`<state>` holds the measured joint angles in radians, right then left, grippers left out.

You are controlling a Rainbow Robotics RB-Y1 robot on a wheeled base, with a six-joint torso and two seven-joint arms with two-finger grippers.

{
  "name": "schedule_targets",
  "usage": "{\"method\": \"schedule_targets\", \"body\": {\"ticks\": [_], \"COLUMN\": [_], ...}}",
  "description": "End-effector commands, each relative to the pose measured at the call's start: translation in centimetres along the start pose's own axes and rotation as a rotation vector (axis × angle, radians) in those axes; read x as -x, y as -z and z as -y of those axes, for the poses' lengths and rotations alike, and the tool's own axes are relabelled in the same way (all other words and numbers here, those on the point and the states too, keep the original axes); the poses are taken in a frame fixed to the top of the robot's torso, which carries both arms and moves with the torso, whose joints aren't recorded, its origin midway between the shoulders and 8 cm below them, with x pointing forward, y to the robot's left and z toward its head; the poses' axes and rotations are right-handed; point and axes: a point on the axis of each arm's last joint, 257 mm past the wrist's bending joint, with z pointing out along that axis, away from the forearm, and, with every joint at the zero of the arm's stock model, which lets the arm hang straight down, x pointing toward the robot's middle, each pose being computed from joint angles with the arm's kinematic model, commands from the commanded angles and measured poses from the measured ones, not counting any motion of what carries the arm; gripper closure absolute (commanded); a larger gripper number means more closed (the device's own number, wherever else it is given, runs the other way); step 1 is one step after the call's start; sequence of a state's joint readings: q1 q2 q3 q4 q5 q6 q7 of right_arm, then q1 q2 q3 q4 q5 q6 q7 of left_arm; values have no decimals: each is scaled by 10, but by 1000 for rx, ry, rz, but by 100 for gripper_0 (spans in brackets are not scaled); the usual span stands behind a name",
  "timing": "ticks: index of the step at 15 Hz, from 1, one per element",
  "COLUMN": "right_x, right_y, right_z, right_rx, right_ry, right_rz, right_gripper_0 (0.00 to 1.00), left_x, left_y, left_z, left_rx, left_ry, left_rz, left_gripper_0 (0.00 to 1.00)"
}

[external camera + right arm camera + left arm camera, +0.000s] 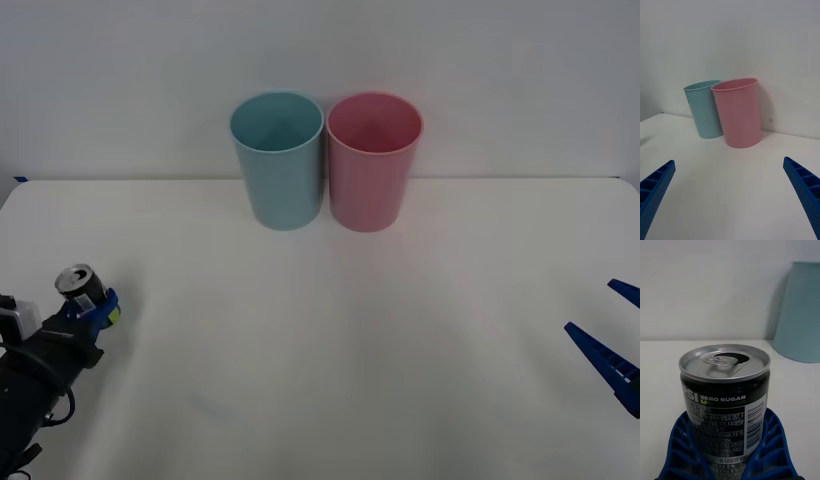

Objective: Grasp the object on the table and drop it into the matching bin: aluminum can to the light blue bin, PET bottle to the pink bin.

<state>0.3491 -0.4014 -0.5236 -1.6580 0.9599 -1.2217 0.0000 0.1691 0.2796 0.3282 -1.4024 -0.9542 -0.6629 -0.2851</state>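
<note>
The aluminum can [77, 282], dark with a silver top and pull tab, stands upright over the left part of the white table [330, 340]. My left gripper [93, 309] is shut on it. In the left wrist view the blue fingers [679, 438] hug both sides of the can [725, 390]. The light blue bin [277, 160] and the pink bin [373, 160] stand side by side, touching, at the far middle against the wall. My right gripper [590, 306] hangs open at the right edge, with nothing between its fingers, facing the pink bin [738, 112] and the light blue bin [704, 108].
A plain white wall runs behind the bins. Bare white tabletop lies between the can and the bins, and between the two arms. The table's far left corner [20, 180] shows beside a dark edge.
</note>
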Motion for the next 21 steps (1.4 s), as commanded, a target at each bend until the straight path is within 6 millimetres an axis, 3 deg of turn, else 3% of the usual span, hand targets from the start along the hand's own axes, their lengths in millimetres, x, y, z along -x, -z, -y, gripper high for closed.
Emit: {"method": "schedule_targets", "body": {"ticks": [1,8,14,17,21], "right_x": [0,0,0,0,0], "right_y": [0,0,0,0,0], "right_z": [0,0,0,0,0], "right_rx": [0,0,0,0,0], "right_ry": [0,0,0,0,0], "right_rz": [0,0,0,0,0], "right_gripper_0": [0,0,0,0,0], "left_x": [42,144,217,231,242], "left_y": [-1,-16,-56,-91,-144], "left_z": [10,47,82,104,117], "left_rx": [-32,-149,-316,-392,-447], "left_ry": [41,142,156,146,106], "left_rz": [66,201,227,211,185], "left_gripper_0": [100,100,100,100,100]}}
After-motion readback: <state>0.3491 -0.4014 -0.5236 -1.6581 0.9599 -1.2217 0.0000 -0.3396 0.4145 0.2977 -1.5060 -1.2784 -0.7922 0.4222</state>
